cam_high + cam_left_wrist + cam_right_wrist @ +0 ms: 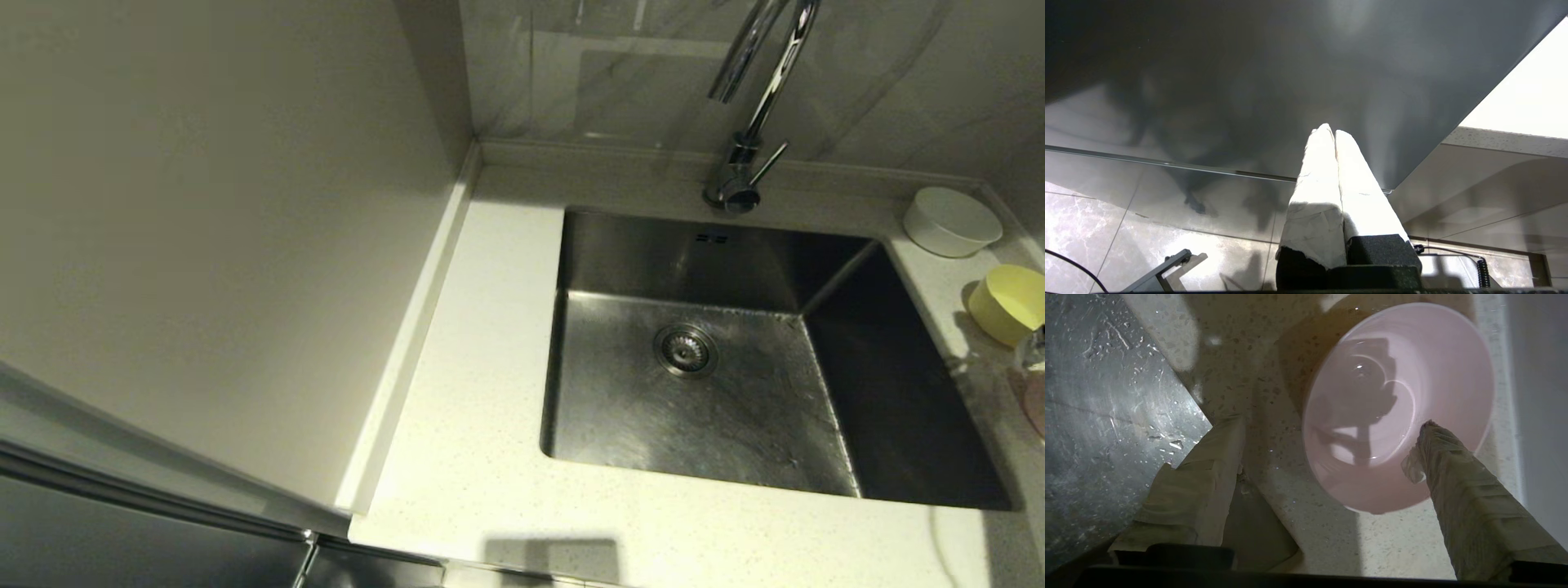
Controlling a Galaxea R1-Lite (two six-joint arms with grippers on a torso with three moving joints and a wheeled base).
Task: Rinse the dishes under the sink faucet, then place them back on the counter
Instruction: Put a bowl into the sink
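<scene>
Bowls are sitting in a row on the counter (457, 457) along the right side of the sink (718, 408). White bowl (951, 220) is farthest back, near the wall; yellow bowl (1011, 304) is standing upright just in front of it; pink bowl (1398, 406) is nearest me, upright, barely showing at the right edge of the head view. Water drops are glinting inside the pink bowl and on the steel beside it.

I am holding my right claw (1331, 445) over the pink bowl with fingers spread wide: one finger (1457, 477) is reaching over the bowl's inside, the other is hanging over the counter strip between bowl and sink. Nothing is pinched.

I am keeping my left claw (1329, 134) parked low beside the cabinet, fingers pressed together and empty.

Faucet (755, 98) is standing behind the sink, its spout arching over the basin.
</scene>
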